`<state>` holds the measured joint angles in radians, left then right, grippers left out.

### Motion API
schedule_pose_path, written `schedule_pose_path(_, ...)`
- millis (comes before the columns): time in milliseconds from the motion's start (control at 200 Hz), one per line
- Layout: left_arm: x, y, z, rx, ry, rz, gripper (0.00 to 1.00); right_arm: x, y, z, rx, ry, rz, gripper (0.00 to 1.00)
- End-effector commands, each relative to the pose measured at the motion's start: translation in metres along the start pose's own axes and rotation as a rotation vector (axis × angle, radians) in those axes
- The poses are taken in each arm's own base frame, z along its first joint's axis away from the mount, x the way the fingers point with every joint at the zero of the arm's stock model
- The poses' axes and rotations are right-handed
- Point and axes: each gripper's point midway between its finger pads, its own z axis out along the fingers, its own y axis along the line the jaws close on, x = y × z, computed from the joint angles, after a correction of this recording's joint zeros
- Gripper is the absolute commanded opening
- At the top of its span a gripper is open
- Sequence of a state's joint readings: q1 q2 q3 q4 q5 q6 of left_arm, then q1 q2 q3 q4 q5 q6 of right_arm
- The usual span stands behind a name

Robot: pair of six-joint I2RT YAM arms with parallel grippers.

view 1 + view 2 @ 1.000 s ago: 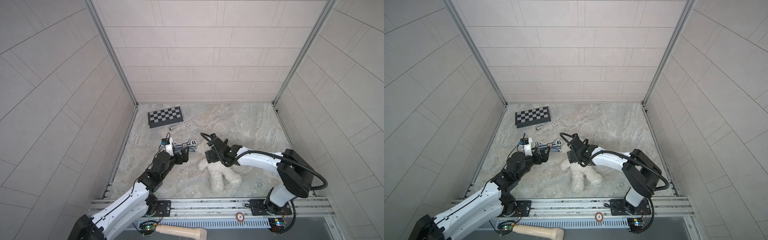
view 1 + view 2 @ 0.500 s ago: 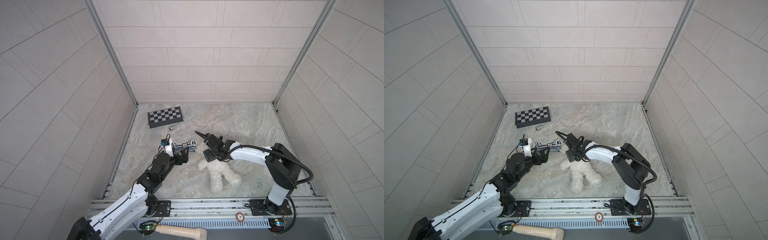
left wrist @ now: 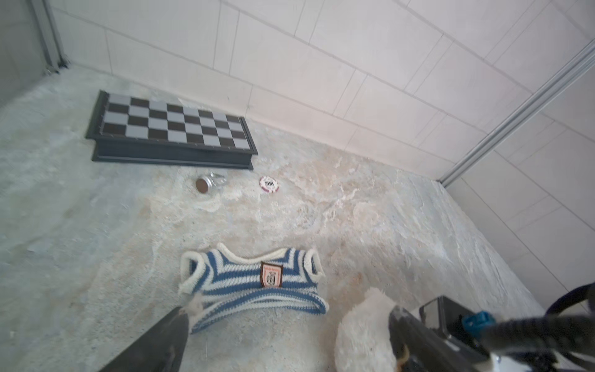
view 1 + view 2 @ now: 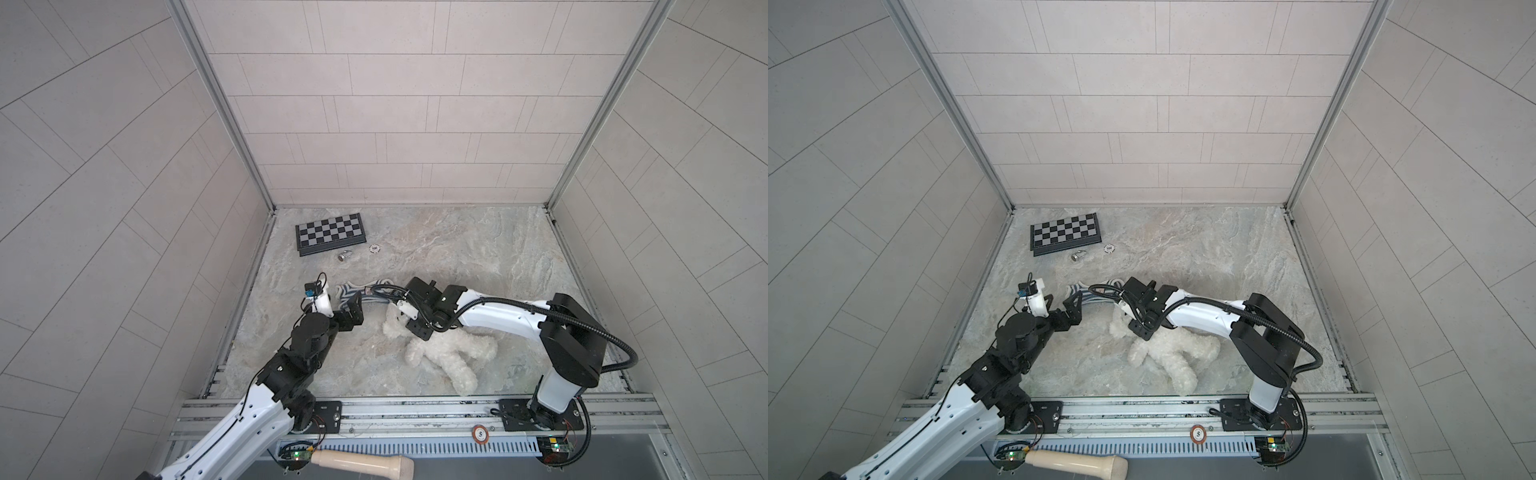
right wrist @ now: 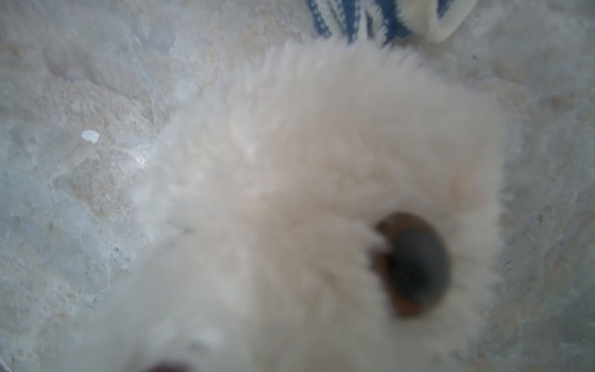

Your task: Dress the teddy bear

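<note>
Jaws nearer teddy bear (image 4: pixel 451 350) head (right arm's (image 4: pixel 498 321))

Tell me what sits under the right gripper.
The head of the teddy bear lies directly beneath the right gripper, next to the striped shirt. Whether the jaws touch fur is hidden.

Folded chessboard (image 4: pixel 331 232); poker chip (image 4: pixel 375 248), small metal cylinder (image 4: pixel 344 255) just beside.

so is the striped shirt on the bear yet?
No, the blue-and-white striped shirt lies flat and empty on the table, beside the teddy bear and not around it.
</note>
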<state>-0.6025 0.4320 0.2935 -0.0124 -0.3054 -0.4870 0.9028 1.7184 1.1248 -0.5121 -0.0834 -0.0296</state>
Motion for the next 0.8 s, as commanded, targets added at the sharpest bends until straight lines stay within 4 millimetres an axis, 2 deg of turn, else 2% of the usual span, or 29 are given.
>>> schedule_pose_path(0, -0.024, 0.004, -0.011, -0.034, -0.073, 0.034, 1.00, 0.007, 0.006, -0.007, -0.041, 0.014, -0.153, 0.57)
schedule_pose_path(50, -0.021, 0.001, -0.009, -0.018, -0.060, 0.044, 1.00, 0.006, 0.007, -0.010, -0.041, -0.009, -0.174, 0.64)
schedule_pose_path(145, -0.013, -0.003, -0.005, -0.002, -0.016, 0.061, 1.00, -0.002, 0.004, -0.017, -0.020, -0.067, -0.184, 0.90)
schedule_pose_path(225, -0.007, -0.001, -0.003, -0.010, 0.006, 0.062, 1.00, -0.013, 0.004, -0.027, -0.014, -0.121, -0.158, 0.99)
schedule_pose_path(355, -0.003, 0.002, -0.004, -0.006, 0.001, 0.071, 1.00, -0.029, -0.006, -0.041, 0.031, -0.197, -0.074, 0.99)
schedule_pose_path(461, 0.002, 0.010, -0.003, -0.041, 0.006, 0.090, 1.00, -0.039, 0.005, -0.040, -0.031, -0.226, -0.054, 0.99)
schedule_pose_path(681, 0.000, 0.005, 0.003, 0.030, -0.001, 0.000, 1.00, -0.023, -0.003, -0.020, 0.001, -0.070, 0.024, 0.99)
schedule_pose_path(711, -0.004, 0.011, 0.005, 0.011, -0.015, -0.017, 1.00, -0.020, -0.001, -0.016, -0.009, -0.056, 0.028, 0.99)
schedule_pose_path(791, -0.009, 0.012, 0.005, 0.015, -0.026, -0.037, 1.00, -0.018, 0.005, -0.008, -0.018, -0.045, 0.022, 0.99)
